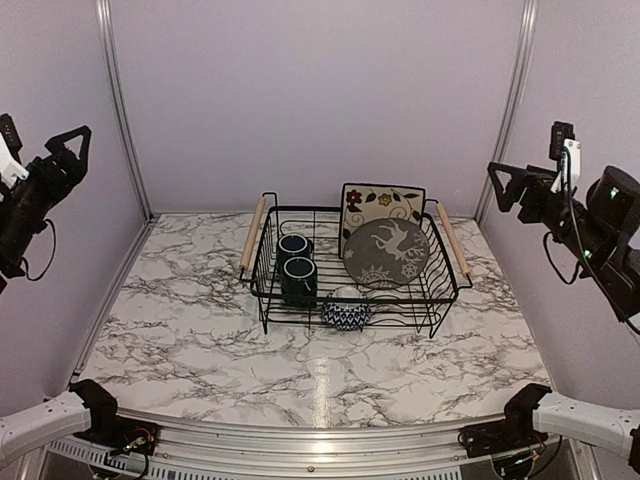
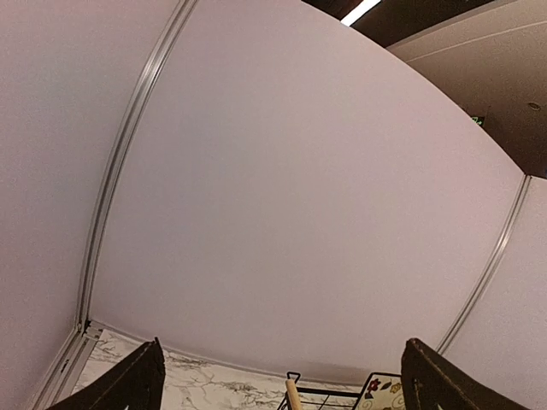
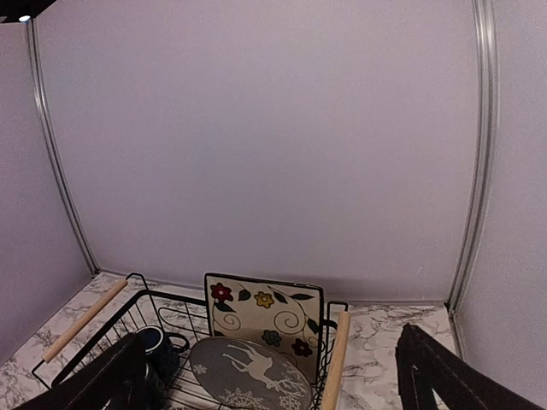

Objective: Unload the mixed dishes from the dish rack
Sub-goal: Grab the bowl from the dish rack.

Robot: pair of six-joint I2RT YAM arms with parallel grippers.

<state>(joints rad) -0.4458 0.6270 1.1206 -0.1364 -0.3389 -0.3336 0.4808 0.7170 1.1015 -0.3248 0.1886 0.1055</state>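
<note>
The black wire dish rack (image 1: 252, 235) stands at mid-table, toward the back. Inside it, two dark teal mugs (image 1: 293, 246) (image 1: 299, 280) stand on the left. A blue-white patterned bowl (image 1: 346, 314) lies at the front. A round grey plate (image 1: 386, 252) leans on a square floral plate (image 1: 380, 200) at the back right. My left gripper (image 1: 72, 152) is raised at the far left, open and empty. My right gripper (image 1: 503, 187) is raised at the far right, also open and empty. The right wrist view shows the square plate (image 3: 265, 312), grey plate (image 3: 248, 371) and one mug (image 3: 158, 342).
The marble table (image 1: 200, 340) is walled by lilac panels on three sides, with metal posts in the back corners. Both arm bases sit at the near edge. The left wrist view shows mostly wall, with the rack's wooden handle (image 2: 293, 397) at its bottom edge.
</note>
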